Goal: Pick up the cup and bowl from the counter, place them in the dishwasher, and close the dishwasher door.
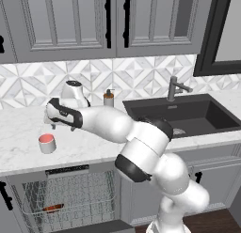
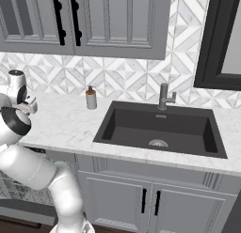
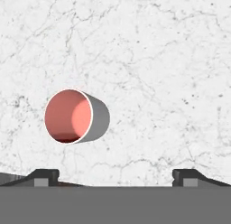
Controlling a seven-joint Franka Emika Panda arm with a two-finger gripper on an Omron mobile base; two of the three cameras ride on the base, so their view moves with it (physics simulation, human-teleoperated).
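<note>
The small handleless cup (image 1: pixel 47 143), grey-white outside and red-pink inside, stands upright on the long white marble counter (image 1: pixel 94 145), left of the inset black sink (image 1: pixel 188 114). The two-finger gripper (image 3: pixel 115 175) hangs above the counter with its jaws spread wide, holding nothing. Below, a dark reddish-brown bowl (image 1: pixel 52 208) lies in the open dishwasher's grey wire rack (image 1: pixel 70 194)

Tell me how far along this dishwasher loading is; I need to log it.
Done: the bowl already lies in the open dishwasher's rack. In hand: the open end effector hovers above the cup, which stands upright on the counter, ungrasped. Left: grasp the cup, rack it, close the door.
</note>
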